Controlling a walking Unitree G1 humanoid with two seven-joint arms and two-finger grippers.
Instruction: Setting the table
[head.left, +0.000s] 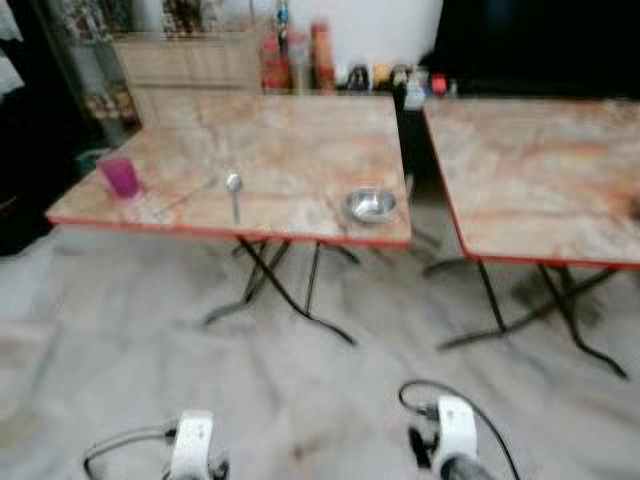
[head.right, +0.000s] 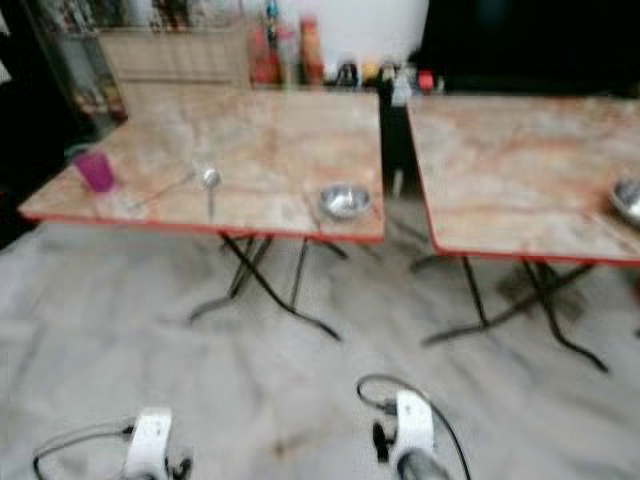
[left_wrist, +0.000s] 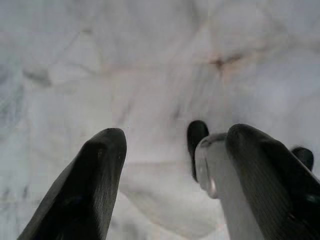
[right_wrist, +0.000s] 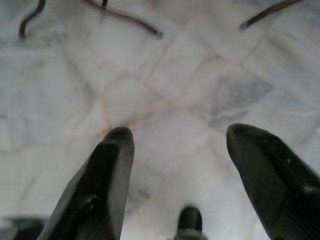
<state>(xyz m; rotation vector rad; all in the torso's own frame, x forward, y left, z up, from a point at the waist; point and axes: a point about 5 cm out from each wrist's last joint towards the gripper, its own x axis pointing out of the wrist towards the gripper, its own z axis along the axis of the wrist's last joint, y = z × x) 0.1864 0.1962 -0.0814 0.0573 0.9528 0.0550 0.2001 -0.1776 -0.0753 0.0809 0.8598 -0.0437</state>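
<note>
Left end effector (left_wrist: 170, 185) and right end effector (right_wrist: 177, 175) fingers apart over floor, blurred table (head.left: 300, 130) ahead

Two folding tables with marbled tops, red edging and crossed black legs are standing side by side on a pale grey marble floor (head.left: 300, 390): the left surface (head.left: 290, 140) and the right surface (head.left: 540, 170). Behind them, bottles (head.left: 295, 60) are crowding a low shelf against a white wall (head.left: 385, 30).
</note>
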